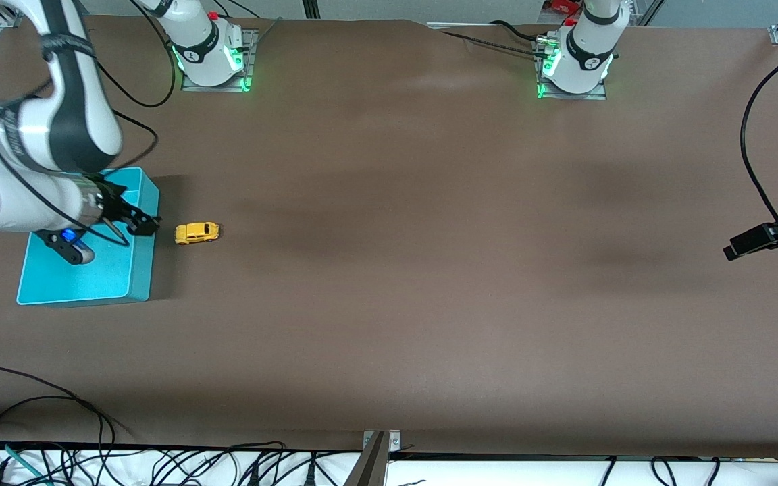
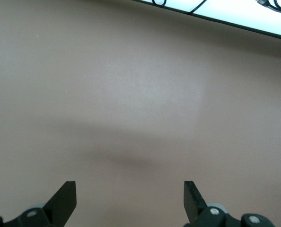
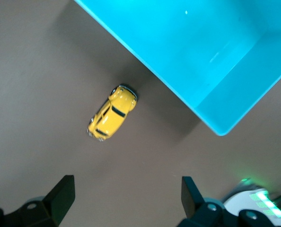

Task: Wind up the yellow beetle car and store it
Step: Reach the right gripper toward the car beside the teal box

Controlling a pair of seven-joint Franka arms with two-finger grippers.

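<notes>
The turquoise bin (image 1: 85, 280) sits at the right arm's end of the table, nearest the front camera of anything here, and nothing shows inside it. Just beside the bin, toward the left arm's end and a touch farther from the camera than the bin's near wall, the yellow beetle car (image 1: 196, 232) stands on its wheels on the brown table (image 1: 429, 270), close to the bin wall but not touching it. Over the bin's rim hangs the right gripper (image 1: 138, 223), fingers spread wide with nothing between them; its wrist view looks down on the car (image 3: 113, 112) and the bin's corner (image 3: 211, 71), its two dark fingertips (image 3: 62, 196) well apart. The left gripper (image 2: 130, 198) is up at the left arm's end, waiting, jaws wide and empty, only bare tabletop (image 2: 140, 94) beneath it.
</notes>
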